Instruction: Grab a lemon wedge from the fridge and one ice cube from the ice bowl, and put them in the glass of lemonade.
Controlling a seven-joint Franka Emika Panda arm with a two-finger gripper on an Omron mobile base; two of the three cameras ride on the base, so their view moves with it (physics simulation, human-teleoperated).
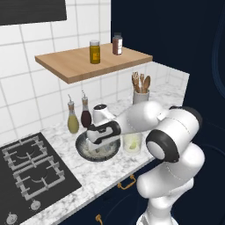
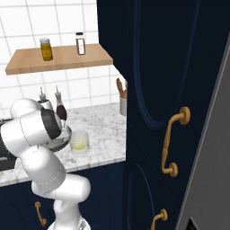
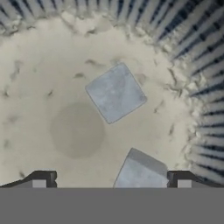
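The ice bowl (image 1: 84, 151), wide with a dark ribbed rim (image 3: 192, 48) and a pale speckled inside, sits on the marble counter. My gripper (image 1: 100, 144) reaches down into it. In the hand view my gripper (image 3: 112, 181) is open, with one ice cube (image 3: 141, 173) low between the fingertips (image 3: 43, 179) and another ice cube (image 3: 116, 92) flat in the middle of the bowl. Neither cube is gripped. The glass of lemonade (image 1: 132, 143) (image 2: 80, 143) stands just right of the bowl, and a yellow-green lemon wedge (image 2: 81, 145) shows inside it. The grey fridge (image 2: 211, 152) is at the far right edge.
Two thin-necked bottles (image 1: 73, 121) (image 1: 86, 115) stand behind the bowl. A utensil holder (image 1: 140, 94) is at the back right, and a gas hob (image 1: 30, 167) lies to the left. A wooden shelf (image 1: 70, 66) with jars hangs above. A tall navy cabinet (image 2: 152, 90) closes the right side.
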